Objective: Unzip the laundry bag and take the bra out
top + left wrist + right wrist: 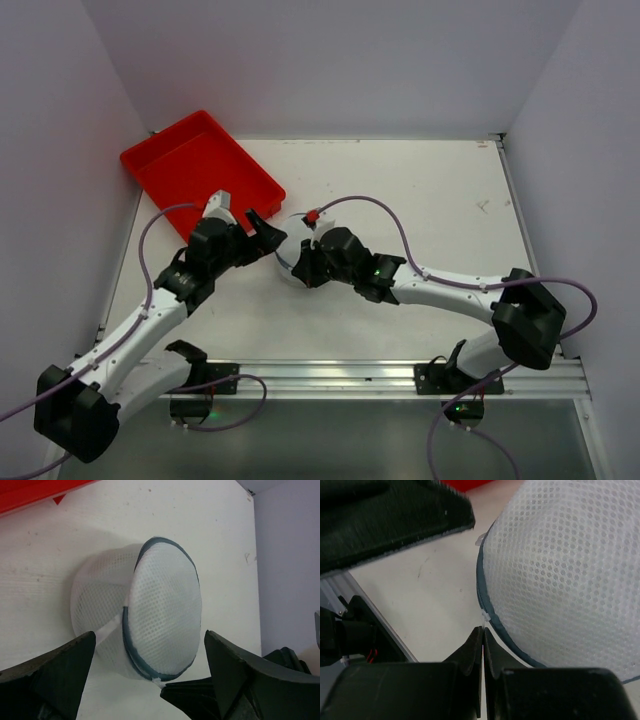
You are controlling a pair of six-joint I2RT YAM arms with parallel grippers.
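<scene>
Laundry bag (pixel 160 605) sits on the white table (pixel 430 200) about mid-width, between my two grippers. It is tipped so that its round domed face looks toward the left wrist camera.

At the far-left corner lies the red tray (pixel 200 165), apart from the bag and playing no part here. Next comes the left gripper (pixel 150 634). Its fingers stand wide, one on each side of the bag, holding nothing. I read that spread as a bracket, ready to steady the pouch or take the mesh while the other arm works the zip. The dark zip line (pixel 131 650) rings the domed face, and a pale strip crosses it on the left side. To the right, the right gripper (pixel 482 642) has its fingers pressed flat together. Its tips are just beside the zip line, where a small white tab sticks out. That placement looks to me like a try for the puller.

Several things are hard to make out:
- I cannot tell whether those closed tips pinch anything thin, since the tab shows just beyond them.
- I cannot tell how far the zip is undone, because no gap shows.
- The bra is not visible through the mesh.
- From above, both wrists cover most of the bag, and its underside is hidden in every view.
</scene>
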